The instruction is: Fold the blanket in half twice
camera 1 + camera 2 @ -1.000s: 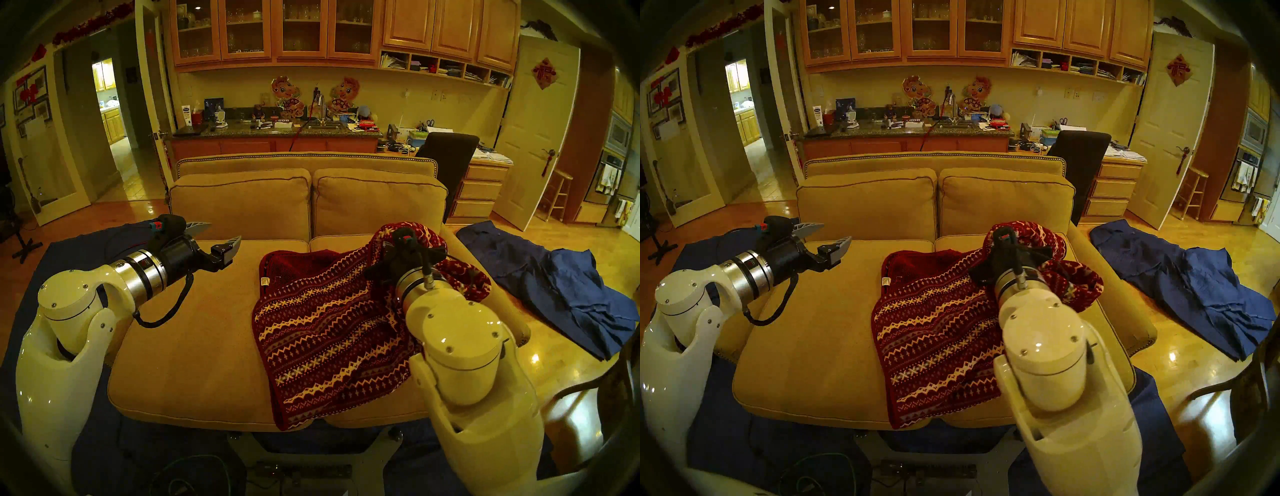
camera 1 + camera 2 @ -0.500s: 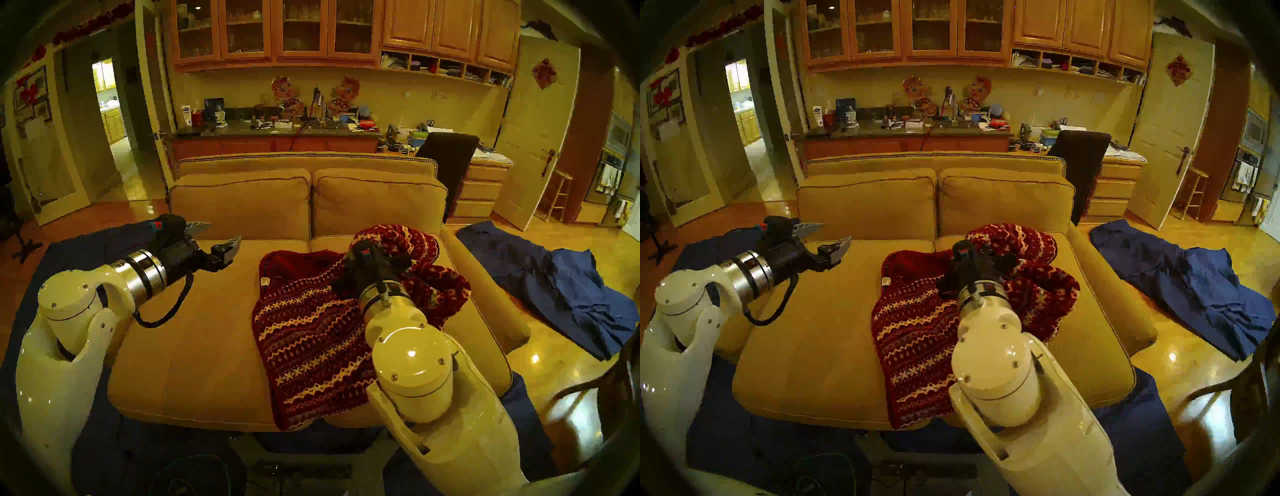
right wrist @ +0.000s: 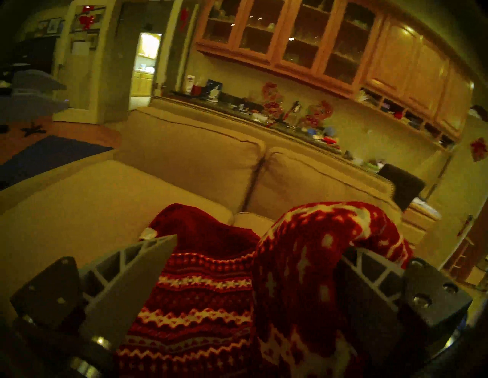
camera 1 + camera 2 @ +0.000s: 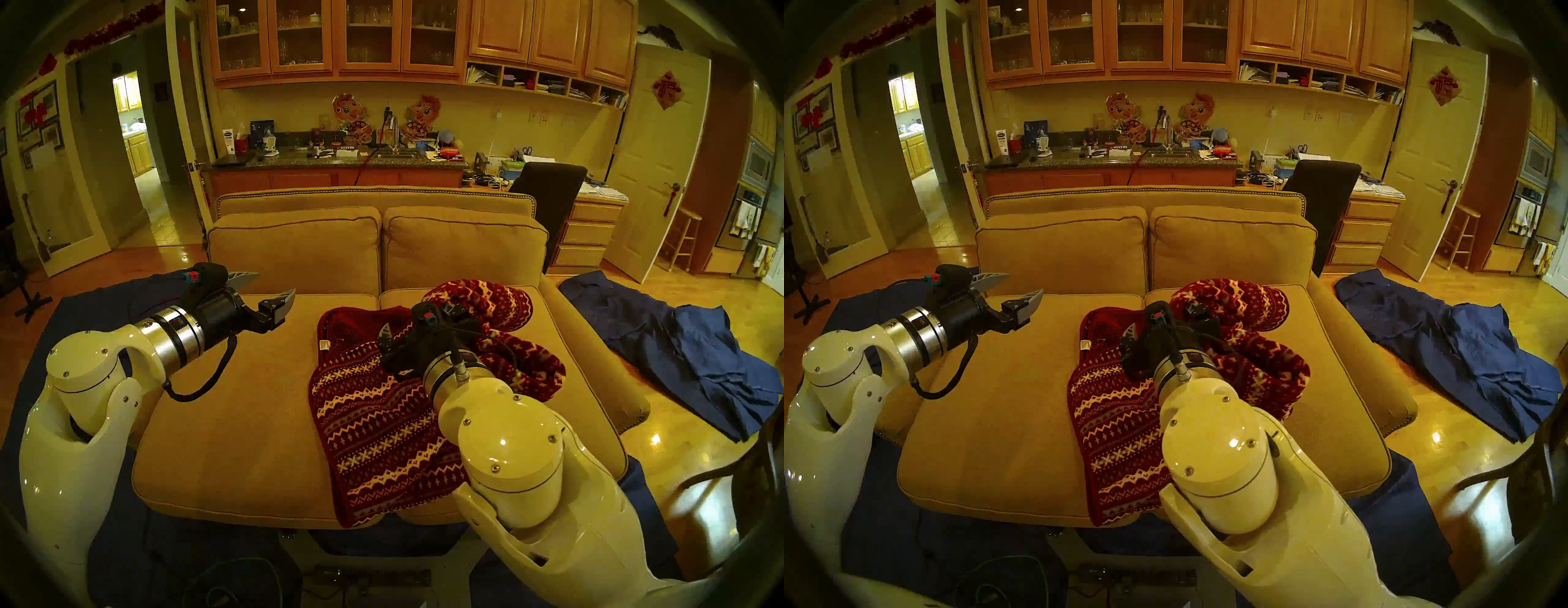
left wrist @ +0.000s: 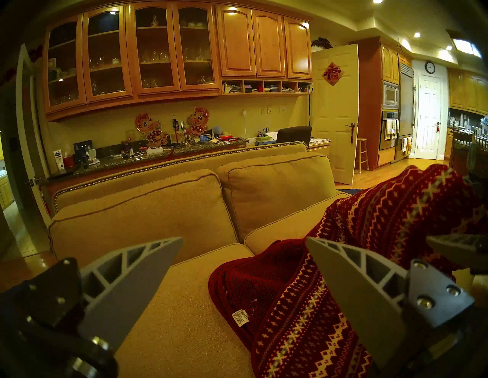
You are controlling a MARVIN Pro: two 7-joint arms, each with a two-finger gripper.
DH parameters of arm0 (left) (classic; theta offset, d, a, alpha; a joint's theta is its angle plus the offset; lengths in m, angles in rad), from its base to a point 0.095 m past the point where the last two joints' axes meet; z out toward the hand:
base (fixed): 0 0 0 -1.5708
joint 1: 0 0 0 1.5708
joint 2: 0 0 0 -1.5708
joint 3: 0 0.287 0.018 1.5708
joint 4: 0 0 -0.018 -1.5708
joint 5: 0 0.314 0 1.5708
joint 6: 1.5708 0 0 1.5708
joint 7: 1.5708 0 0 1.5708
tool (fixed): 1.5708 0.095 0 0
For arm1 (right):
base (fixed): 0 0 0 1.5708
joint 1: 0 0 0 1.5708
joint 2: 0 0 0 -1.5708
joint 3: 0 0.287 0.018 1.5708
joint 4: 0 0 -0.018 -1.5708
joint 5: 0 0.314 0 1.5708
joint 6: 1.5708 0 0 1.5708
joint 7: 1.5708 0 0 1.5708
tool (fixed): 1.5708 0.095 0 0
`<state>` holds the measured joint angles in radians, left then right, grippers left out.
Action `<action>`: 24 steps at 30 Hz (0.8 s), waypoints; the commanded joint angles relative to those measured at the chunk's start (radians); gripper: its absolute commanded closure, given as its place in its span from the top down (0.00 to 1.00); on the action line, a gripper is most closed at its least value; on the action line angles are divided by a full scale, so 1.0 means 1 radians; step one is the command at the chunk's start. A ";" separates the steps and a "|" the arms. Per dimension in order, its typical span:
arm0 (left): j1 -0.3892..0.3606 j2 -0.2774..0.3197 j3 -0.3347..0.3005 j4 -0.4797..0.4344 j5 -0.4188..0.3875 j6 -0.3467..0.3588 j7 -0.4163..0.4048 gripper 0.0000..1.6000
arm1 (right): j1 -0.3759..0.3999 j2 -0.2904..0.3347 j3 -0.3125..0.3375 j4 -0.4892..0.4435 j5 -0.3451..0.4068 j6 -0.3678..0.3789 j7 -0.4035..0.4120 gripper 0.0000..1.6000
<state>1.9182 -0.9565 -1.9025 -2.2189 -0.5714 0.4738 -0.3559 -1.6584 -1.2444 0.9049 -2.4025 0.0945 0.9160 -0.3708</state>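
Observation:
The dark red patterned blanket [image 4: 382, 429] lies bunched on the right seat of the couch [image 4: 237, 424], its front edge hanging over the seat front. A plain red corner with a white label shows at its back left [image 5: 239, 318]. My right gripper [image 4: 418, 319] hovers over the blanket's back part, jaws wide apart. In the right wrist view [image 3: 261, 242] a loose fold of the blanket [image 3: 317, 237] is draped over one finger. My left gripper [image 4: 275, 284] is open and empty above the left seat, well left of the blanket [image 5: 303, 330].
The wrinkled blue cloth [image 4: 687, 352] lies on the wooden floor right of the couch. A dark blue floor sheet [image 4: 127, 552] covers the floor under and left of me. The couch's right arm [image 4: 594, 361] borders the blanket. A wooden chair [image 4: 742, 488] stands at the near right.
My right arm swung left and down, carrying the raised blanket fold off the couch's right arm onto the patterned part. The left arm has not moved.

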 commanded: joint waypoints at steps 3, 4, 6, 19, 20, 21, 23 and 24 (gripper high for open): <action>-0.006 -0.002 -0.001 -0.005 0.001 -0.007 0.002 1.00 | 0.060 -0.013 0.006 -0.041 0.082 0.044 0.061 1.00; -0.006 -0.002 -0.001 -0.005 0.001 -0.007 0.002 1.00 | 0.060 -0.018 0.008 -0.041 0.085 0.044 0.061 1.00; -0.006 -0.002 -0.001 -0.005 0.001 -0.007 0.002 1.00 | 0.057 -0.021 0.015 -0.041 0.086 0.044 0.057 1.00; -0.006 -0.001 -0.002 -0.005 0.000 -0.006 0.001 1.00 | 0.062 -0.040 0.042 -0.041 0.258 0.044 0.203 1.00; -0.006 -0.001 -0.002 -0.005 0.000 -0.006 0.001 1.00 | 0.060 -0.042 0.038 -0.041 0.272 0.044 0.217 1.00; -0.006 -0.001 -0.002 -0.005 0.000 -0.006 0.001 1.00 | 0.076 -0.023 0.022 -0.041 0.291 0.044 0.241 1.00; -0.006 -0.001 -0.002 -0.005 0.000 -0.007 0.002 1.00 | 0.084 -0.004 0.002 -0.041 0.324 0.044 0.271 1.00; -0.006 -0.001 -0.002 -0.005 0.000 -0.007 0.002 1.00 | 0.081 -0.002 0.002 -0.041 0.338 0.044 0.278 1.00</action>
<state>1.9183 -0.9560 -1.9025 -2.2189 -0.5719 0.4738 -0.3563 -1.6133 -1.2669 0.9404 -2.4158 0.3591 0.9642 -0.1681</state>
